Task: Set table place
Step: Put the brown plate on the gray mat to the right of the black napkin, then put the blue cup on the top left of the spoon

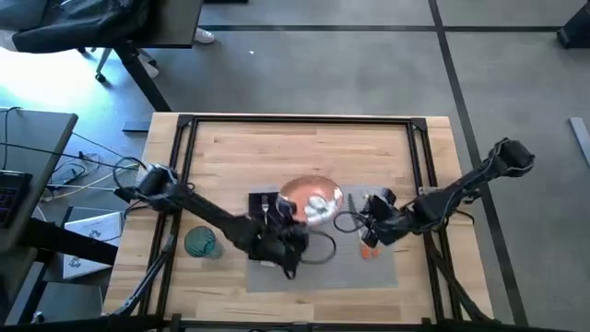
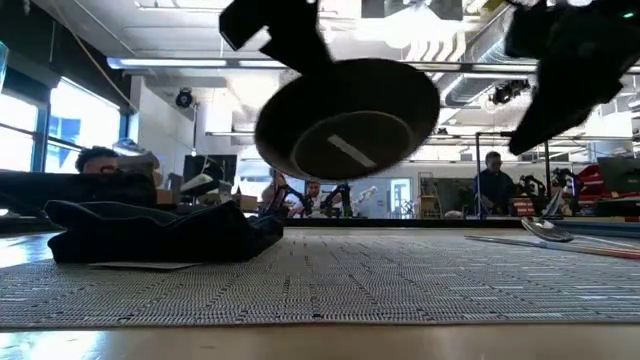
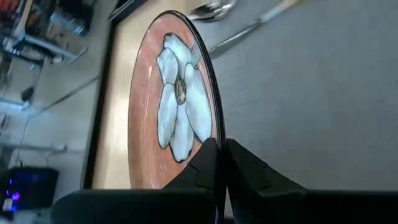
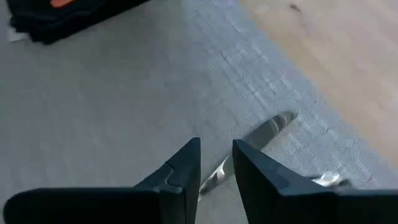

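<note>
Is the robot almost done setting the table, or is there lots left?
About halfway. Done: the grey placemat is down, with the black napkin and some cutlery on it. In hand: the left end effector holds the plate lifted and tilted above the mat. Left: setting the plate down, and maybe moving the teal glass closer.

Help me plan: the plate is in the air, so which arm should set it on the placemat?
Left. Its end effector is clamped on the plate rim, lifted above the placemat; the right end effector hovers empty over cutlery.
</note>
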Robot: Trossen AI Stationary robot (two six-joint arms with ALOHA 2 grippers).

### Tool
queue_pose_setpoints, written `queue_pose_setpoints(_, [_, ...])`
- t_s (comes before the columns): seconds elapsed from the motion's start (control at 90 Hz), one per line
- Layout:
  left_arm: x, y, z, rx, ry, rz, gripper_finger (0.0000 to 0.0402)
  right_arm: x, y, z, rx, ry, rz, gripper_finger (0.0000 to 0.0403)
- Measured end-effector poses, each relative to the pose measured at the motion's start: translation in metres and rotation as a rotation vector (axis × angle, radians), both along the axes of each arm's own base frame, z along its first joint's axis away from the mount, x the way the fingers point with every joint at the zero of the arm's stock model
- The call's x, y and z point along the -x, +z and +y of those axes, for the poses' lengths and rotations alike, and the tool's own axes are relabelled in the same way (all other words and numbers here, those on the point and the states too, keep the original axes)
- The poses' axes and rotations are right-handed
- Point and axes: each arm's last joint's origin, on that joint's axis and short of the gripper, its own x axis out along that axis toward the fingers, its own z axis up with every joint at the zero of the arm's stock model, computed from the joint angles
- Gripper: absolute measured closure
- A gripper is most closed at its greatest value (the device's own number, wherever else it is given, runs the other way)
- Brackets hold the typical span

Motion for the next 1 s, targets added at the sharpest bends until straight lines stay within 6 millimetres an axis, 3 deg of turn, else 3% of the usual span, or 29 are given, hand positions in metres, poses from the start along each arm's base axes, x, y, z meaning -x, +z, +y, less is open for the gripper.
queue_pose_setpoints(0.244, [-0.020,-0.049,-0.029,0.037,-0.077,0.116,0.0401,0.014,0.001,0.020,-0.022,-0.010,-0.064,0.0324])
queue_pose_setpoints(0.478, [-0.023,-0.074,-0.038,0.041,-0.098,0.169,0.0399,0.018,0.000,0.027,-0.042,-0.009,-0.079,0.0325])
queue_pose_setpoints(0.678, [-0.025,-0.076,-0.038,0.112,-0.115,0.179,0.0368,0.018,0.001,0.028,-0.052,-0.004,-0.085,0.0325])
queue_pose_setpoints(1.0, [-0.030,-0.074,-0.038,0.239,-0.171,0.184,0.0269,0.018,0.001,0.029,-0.054,0.002,-0.081,0.0325])
